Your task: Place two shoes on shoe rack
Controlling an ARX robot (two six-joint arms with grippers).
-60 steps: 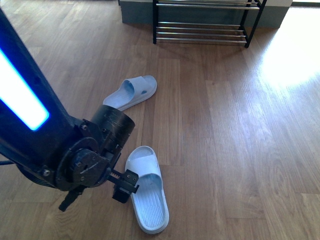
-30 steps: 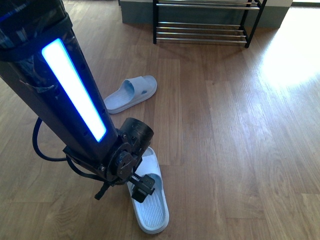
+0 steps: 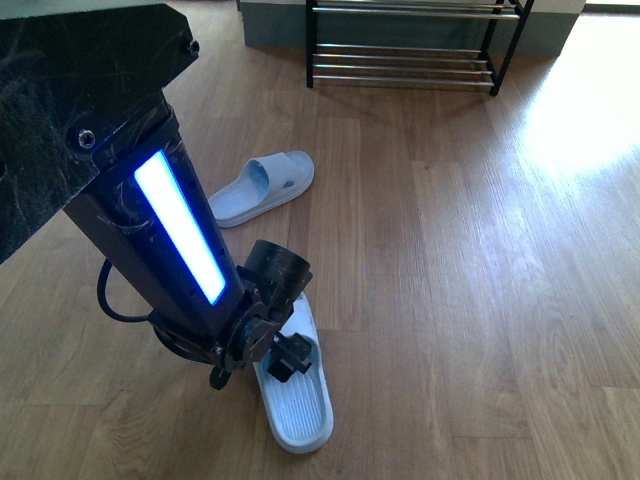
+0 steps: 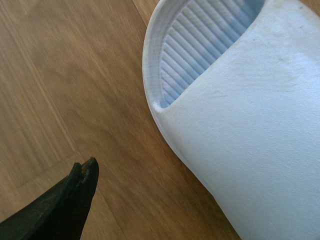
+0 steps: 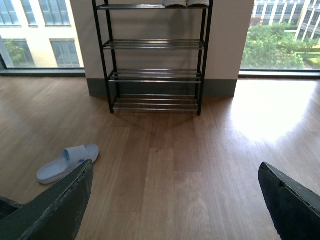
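Two pale blue slides lie on the wooden floor. The far slide lies towards the shoe rack, which stands at the back wall. The near slide lies under my left gripper, which is open and low over its strap. In the left wrist view the slide's strap fills the right side, and one black fingertip hangs over bare floor beside it. My right gripper is open and empty, facing the rack, with the far slide beside one finger.
My left arm, with its lit blue strip, covers the left of the front view. Windows flank the rack, and a bright sunlit patch lies on the floor. Pale items on the rack's top shelf are cut off by the frame.
My left arm has swung in and down. Its gripper has moved from beside the near slide's left edge to over its strap. The near slide has shifted slightly; the far slide has not moved.
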